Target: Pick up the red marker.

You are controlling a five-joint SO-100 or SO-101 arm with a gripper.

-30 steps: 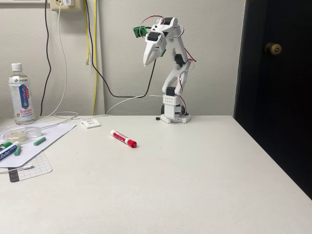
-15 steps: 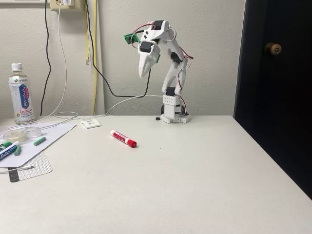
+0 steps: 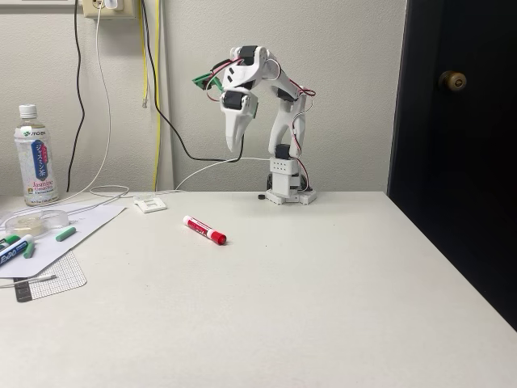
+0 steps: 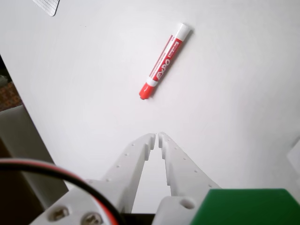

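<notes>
White plastic fingers of my gripper (image 4: 156, 137) rise from the bottom of the wrist view, tips pressed nearly together with only a thin slit between them and nothing in it. My lower wrist is cut off by the bottom edge, where a black cable and a green block crowd the corners. In the fixed view my gripper (image 3: 233, 145) hangs in the air in the upper centre, pointing down, well above the table (image 3: 323, 307).

The red marker (image 4: 165, 60) lies flat in the upper centre of the wrist view, slanted, its red cap toward my fingertips and well apart from them; the lettering on its label is too small to read fully. In the fixed view the red marker (image 3: 204, 229) rests left of centre, alone on bare tabletop with open surface all around.

At the left edge a blue-labelled marker (image 3: 13, 251) is cropped by the frame, lying on a sheet of paper (image 3: 89, 222), near a bottle (image 3: 34, 157). A dark door (image 3: 460, 145) bounds the table on the right.
</notes>
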